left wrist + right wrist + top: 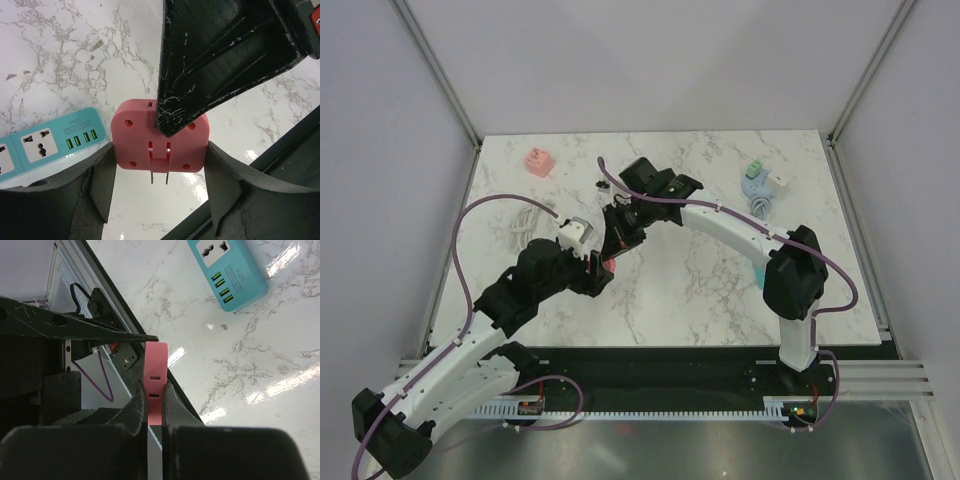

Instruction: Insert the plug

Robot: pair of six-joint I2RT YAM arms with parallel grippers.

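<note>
A pink plug (135, 135), square with two metal prongs, hangs above the marble table. My right gripper (154, 386) is shut on its flat faces, and one right finger (200, 65) crosses its face in the left wrist view. My left gripper (159, 150) flanks the plug, and both its fingers touch the plug's side edges. In the top view the grippers meet mid-table, left (603, 268) and right (618, 240), with the plug (610, 265) between them. The teal power strip (45, 142) lies on the table beside them; it also shows in the right wrist view (230, 270).
A second pink plug (540, 160) sits at the far left. A teal adapter (757, 182) with green and white parts and a grey cable lies at the far right. A white cable (525, 225) coils at the left. The table's black front rail (125, 355) is close.
</note>
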